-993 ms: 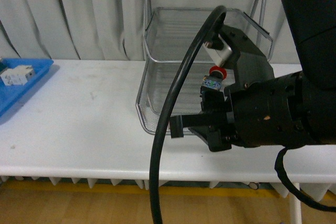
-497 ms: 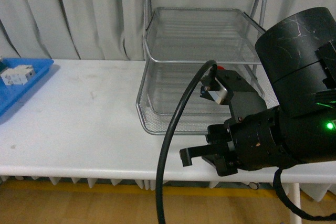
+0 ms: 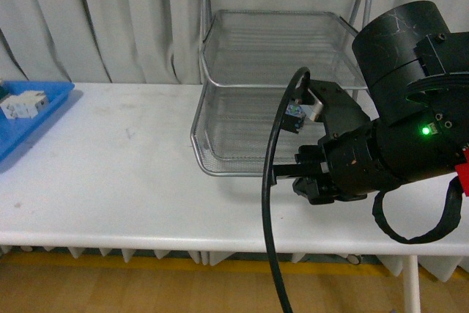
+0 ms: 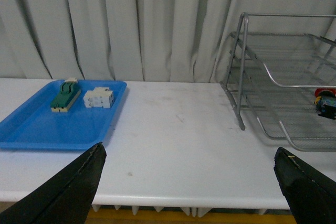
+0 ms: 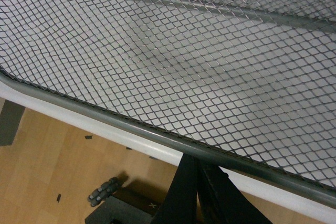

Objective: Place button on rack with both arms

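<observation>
With the left gripper point(image 4: 189, 192) spread wide over the table point(image 3: 132, 181), the red-capped button point(image 4: 325, 102) lies in the rack point(image 3: 242, 144)'s bottom tier, right gripper point(image 3: 289, 172) clenched empty at its four-o'clock rim.

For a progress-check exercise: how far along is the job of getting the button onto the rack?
Done: the button already lies on a lower mesh tier of the rack, and nothing is gripping it. In hand: nothing. The right gripper has its jaws together and empty at the tray's front rim. The left gripper is open, away from the rack. Left: probably only pushing the tray back in and drawing the arms clear.
</observation>
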Controlling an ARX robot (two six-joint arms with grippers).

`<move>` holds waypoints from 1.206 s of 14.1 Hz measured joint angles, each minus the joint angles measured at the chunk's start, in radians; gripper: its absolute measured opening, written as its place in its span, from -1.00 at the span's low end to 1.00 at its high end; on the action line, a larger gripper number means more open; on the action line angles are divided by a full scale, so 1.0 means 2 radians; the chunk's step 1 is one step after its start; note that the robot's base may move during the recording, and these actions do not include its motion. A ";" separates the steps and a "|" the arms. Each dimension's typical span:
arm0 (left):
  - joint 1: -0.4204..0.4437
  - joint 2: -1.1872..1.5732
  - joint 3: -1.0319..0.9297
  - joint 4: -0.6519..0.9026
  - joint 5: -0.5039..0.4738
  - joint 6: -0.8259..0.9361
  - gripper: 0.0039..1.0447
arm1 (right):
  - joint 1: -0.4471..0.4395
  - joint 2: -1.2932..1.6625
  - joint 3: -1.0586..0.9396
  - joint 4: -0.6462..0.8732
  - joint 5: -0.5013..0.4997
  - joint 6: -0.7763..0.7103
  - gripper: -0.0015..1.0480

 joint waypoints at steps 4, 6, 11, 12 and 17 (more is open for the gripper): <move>0.000 0.000 0.000 0.000 0.000 0.000 0.88 | -0.003 0.010 0.016 0.004 0.001 -0.002 -0.97; 0.000 0.000 0.000 0.000 0.000 0.000 0.88 | -0.009 0.025 0.039 -0.005 0.002 -0.007 -0.97; 0.000 0.000 0.000 0.000 0.000 0.000 0.88 | -0.049 0.065 0.115 0.032 0.071 -0.010 -0.97; 0.000 0.000 0.000 0.000 0.000 0.000 0.88 | -0.051 0.065 0.115 0.038 0.080 -0.005 -0.97; 0.000 0.000 0.000 0.000 0.000 0.000 0.88 | -0.044 0.036 0.041 0.053 0.049 0.013 -0.97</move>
